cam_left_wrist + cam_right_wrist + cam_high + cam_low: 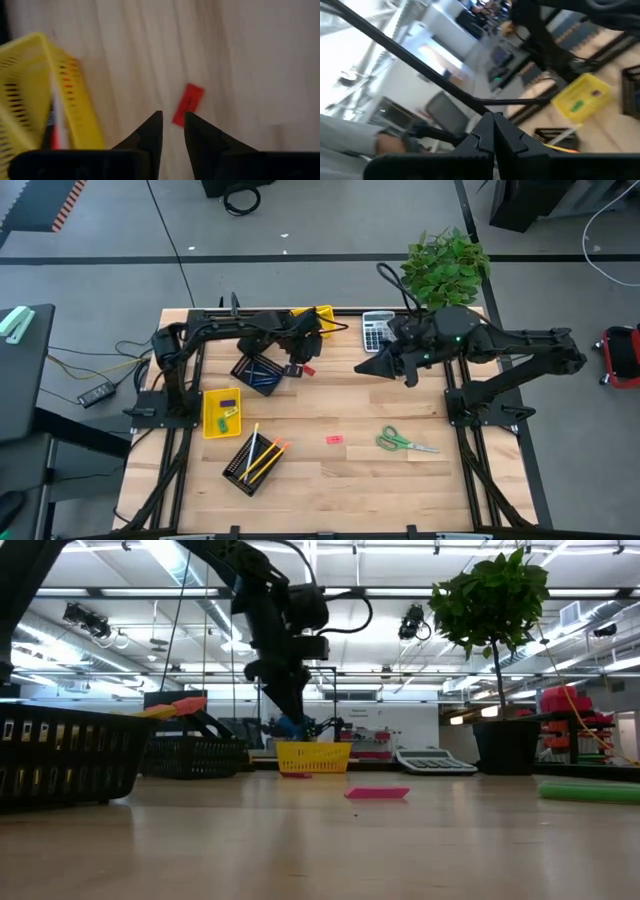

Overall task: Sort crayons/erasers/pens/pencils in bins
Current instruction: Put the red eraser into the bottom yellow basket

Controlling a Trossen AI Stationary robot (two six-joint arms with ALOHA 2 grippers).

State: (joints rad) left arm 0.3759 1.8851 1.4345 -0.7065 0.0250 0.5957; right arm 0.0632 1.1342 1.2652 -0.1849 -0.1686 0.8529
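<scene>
Left gripper [172,131] hung over the wooden bench [250,60], fingers narrowed to a slim gap, empty. Small flat red eraser [188,104] lay just ahead of its fingertips; bright yellow perforated bin [30,95] beside. Right gripper [493,131] raised, fully closed, empty.

Red eraser [188,104] on pale wood table [250,60] just ahead of the black left gripper [173,126]; bright yellow slotted bin [30,95] beside it, red and white inside.
</scene>
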